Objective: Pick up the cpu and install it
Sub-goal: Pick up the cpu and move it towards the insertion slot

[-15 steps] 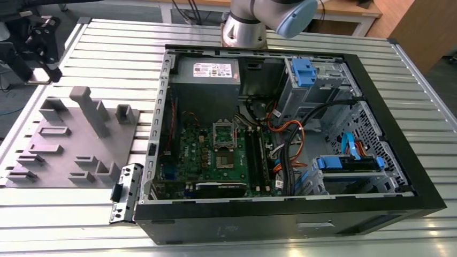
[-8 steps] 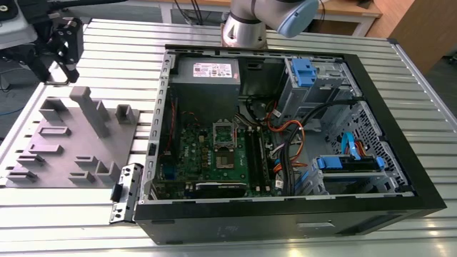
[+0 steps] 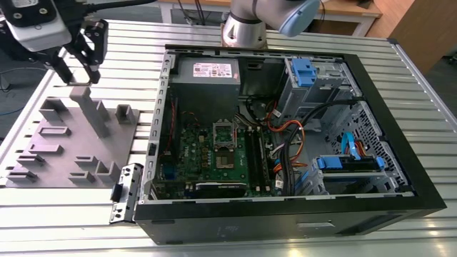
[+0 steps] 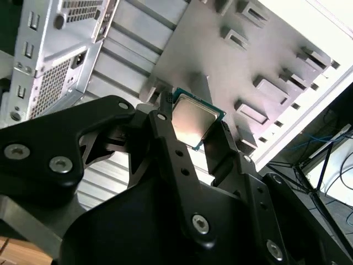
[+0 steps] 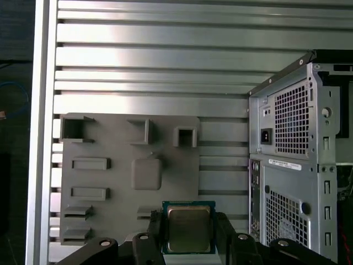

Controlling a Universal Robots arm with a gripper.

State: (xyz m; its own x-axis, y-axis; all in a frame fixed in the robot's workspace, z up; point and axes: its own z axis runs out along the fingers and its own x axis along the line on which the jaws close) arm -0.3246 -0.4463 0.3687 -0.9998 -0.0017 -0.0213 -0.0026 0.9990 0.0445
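The cpu (image 5: 188,229) is a small square chip with a dull silver top and a thin green rim. It sits clamped between the two black fingers of my gripper (image 5: 188,233), which is shut on it, as both wrist views show. The second wrist view has the cpu (image 4: 193,121) held above the grey fixture plate (image 4: 231,61), gripper (image 4: 193,126) around it. In the exterior view my gripper (image 3: 78,80) hangs at the far left, just over a tall grey post of the fixture plate (image 3: 64,144). The green motherboard (image 3: 207,155) lies inside the open computer case (image 3: 400,134), with its shiny socket frame (image 3: 223,134) raised.
The case stands at the exterior view's right of the fixture plate, on a ribbed aluminium table (image 3: 64,219). Grey plastic blocks (image 3: 123,113) rise from the plate. Cables (image 3: 289,139), blue drive brackets (image 3: 303,72) and a power supply (image 3: 207,72) crowd the case. The arm's base (image 3: 246,24) stands behind it.
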